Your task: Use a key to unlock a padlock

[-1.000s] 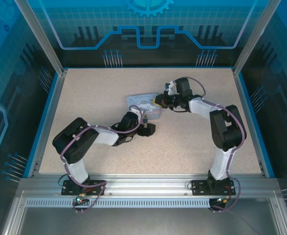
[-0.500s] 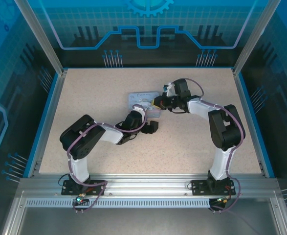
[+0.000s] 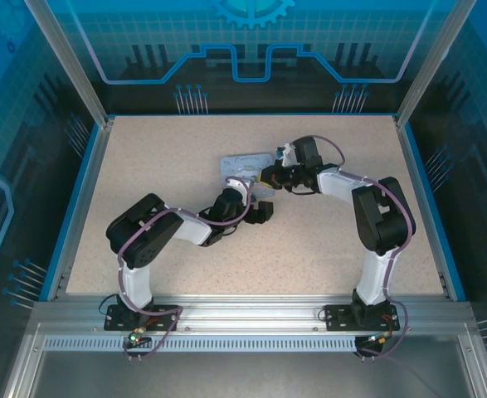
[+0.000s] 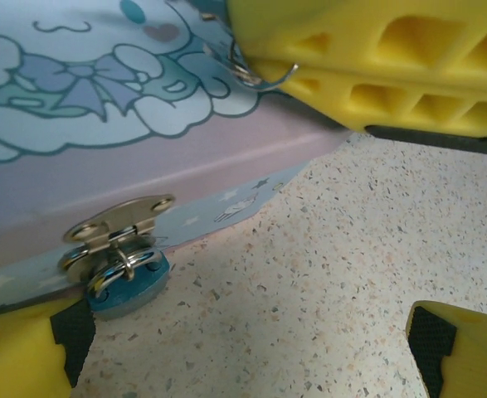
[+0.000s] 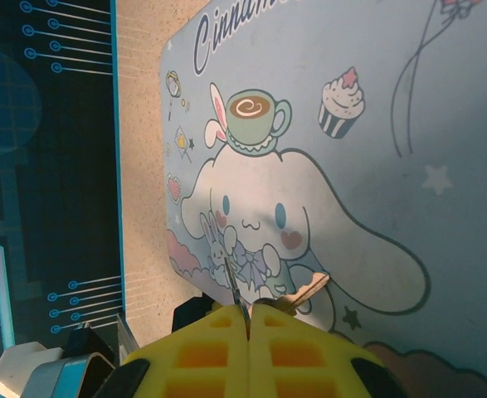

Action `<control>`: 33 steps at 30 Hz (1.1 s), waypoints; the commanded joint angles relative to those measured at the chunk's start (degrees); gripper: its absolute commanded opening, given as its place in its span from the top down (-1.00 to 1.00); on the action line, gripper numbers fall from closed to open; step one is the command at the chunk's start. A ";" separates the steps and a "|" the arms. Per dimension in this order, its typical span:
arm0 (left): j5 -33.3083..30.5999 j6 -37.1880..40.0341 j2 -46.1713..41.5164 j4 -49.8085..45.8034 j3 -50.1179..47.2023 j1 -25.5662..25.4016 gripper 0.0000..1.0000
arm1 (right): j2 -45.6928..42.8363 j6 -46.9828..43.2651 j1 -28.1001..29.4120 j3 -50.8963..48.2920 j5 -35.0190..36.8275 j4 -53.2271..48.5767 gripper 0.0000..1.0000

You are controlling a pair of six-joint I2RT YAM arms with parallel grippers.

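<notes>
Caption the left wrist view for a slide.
Open left gripper faces the blue padlock hanging from the hasp of the pastel tin.

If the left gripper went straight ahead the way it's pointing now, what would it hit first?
Most likely the front wall of the cartoon tin. The open left gripper has the padlock near one finger, so that finger might reach it first; depth is unclear.

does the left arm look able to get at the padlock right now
Probably yes. The left fingers stand open, and the padlock hangs from the tin's hasp just ahead of them, close to one finger, with bare table between. The right fingers, shut on the key, sit higher, off to the side.
</notes>
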 commanded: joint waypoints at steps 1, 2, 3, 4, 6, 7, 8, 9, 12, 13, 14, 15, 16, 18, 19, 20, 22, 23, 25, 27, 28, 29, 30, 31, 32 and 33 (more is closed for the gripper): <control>-1.27 -2.84 2.06 4.58 -0.85 -0.08 -0.97 | 0.74 -1.27 0.36 -0.55 0.07 -0.88 1.00; -1.42 -2.93 2.31 4.59 -0.78 -0.01 -0.97 | 0.67 -1.30 0.36 -0.51 0.13 -1.03 1.00; -1.38 -3.06 2.60 4.46 -0.55 0.00 -0.97 | 0.57 -1.34 0.36 -0.46 0.20 -1.24 1.00; -1.43 -3.21 2.89 4.21 -0.17 0.01 -0.98 | 0.57 -1.46 0.35 -0.46 0.24 -1.30 1.00; -1.21 -3.28 3.23 3.74 0.25 -0.02 -0.98 | 0.59 -1.46 0.36 -0.46 0.28 -1.42 1.00; -0.99 -3.32 3.35 3.90 0.39 -0.04 -0.97 | 0.57 -1.44 0.33 -0.46 0.23 -1.43 1.00; -0.73 -3.46 3.36 4.12 0.50 -0.01 -0.97 | 0.69 -1.31 0.36 -0.46 0.24 -1.43 1.00; -0.32 -3.42 3.36 4.29 0.65 -0.02 -0.97 | 0.70 -1.38 0.36 -0.46 0.21 -1.43 1.00; 1.22 -3.55 2.76 4.86 1.04 -0.07 -0.97 | 0.91 -1.20 0.43 -0.46 0.22 -1.34 1.00; 1.70 -3.91 2.43 5.47 0.89 -0.02 -0.98 | 1.00 -1.14 0.44 -0.46 0.11 -1.26 1.00; 1.95 -4.32 2.24 6.21 0.64 -0.04 -0.97 | 1.01 -1.18 0.55 -0.46 0.15 -1.26 1.00; 2.24 -4.96 2.09 7.42 0.32 0.00 -0.97 | 1.09 -1.29 0.51 -0.46 0.11 -1.25 1.00; 2.51 -5.77 1.95 8.57 0.11 0.03 -0.97 | 1.10 -1.14 0.53 -0.51 0.13 -1.10 1.00; 3.02 -6.93 1.95 11.01 -0.63 0.04 -0.95 | 1.18 -1.13 0.54 -0.55 0.11 -1.08 1.00; 3.06 -7.38 2.01 11.82 -0.79 0.01 -0.94 | 1.18 -1.23 0.50 -0.55 0.13 -1.08 1.00; 3.26 -7.62 2.04 12.08 -0.78 0.02 -0.92 | 1.18 -1.25 0.48 -0.55 0.11 -1.08 1.00; 3.21 -7.72 2.21 11.85 -0.49 0.08 -0.91 | 1.18 -1.29 0.53 -0.58 0.04 -1.08 1.00; 3.20 -7.72 2.35 11.74 -0.39 0.12 -0.91 | 1.27 -1.32 0.49 -0.48 0.03 -1.12 1.00; 2.93 -7.81 2.83 11.36 -0.18 0.22 -0.91 | 1.27 -1.46 0.52 -0.55 0.04 -1.17 1.00; 2.61 -7.87 3.30 11.03 -0.09 0.34 -0.91 | 1.40 -1.38 0.53 -0.56 0.02 -1.17 1.00; 2.44 -8.03 3.60 11.01 -0.25 0.39 -0.91 | 1.36 -1.25 0.47 -0.64 0.02 -1.08 1.00; 2.15 -8.06 3.75 11.03 -0.43 0.50 -0.91 | 1.42 -1.27 0.53 -0.59 0.02 -1.08 1.00; 1.85 -8.03 3.86 11.16 -0.69 0.49 -0.91 | 1.27 -1.13 0.53 -0.51 -0.05 -1.08 1.00; 1.63 -8.07 3.89 11.27 -1.16 0.46 -0.91 | 1.17 -1.27 0.45 -0.39 -0.02 -1.15 1.00; 1.44 -8.07 3.80 11.32 -1.50 0.45 -0.91 | 0.97 -1.33 0.37 -0.16 -0.13 -1.31 1.00; 1.45 -8.01 3.65 11.45 -1.74 0.47 -0.92 | 0.64 -1.38 0.12 0.10 -0.03 -1.58 1.00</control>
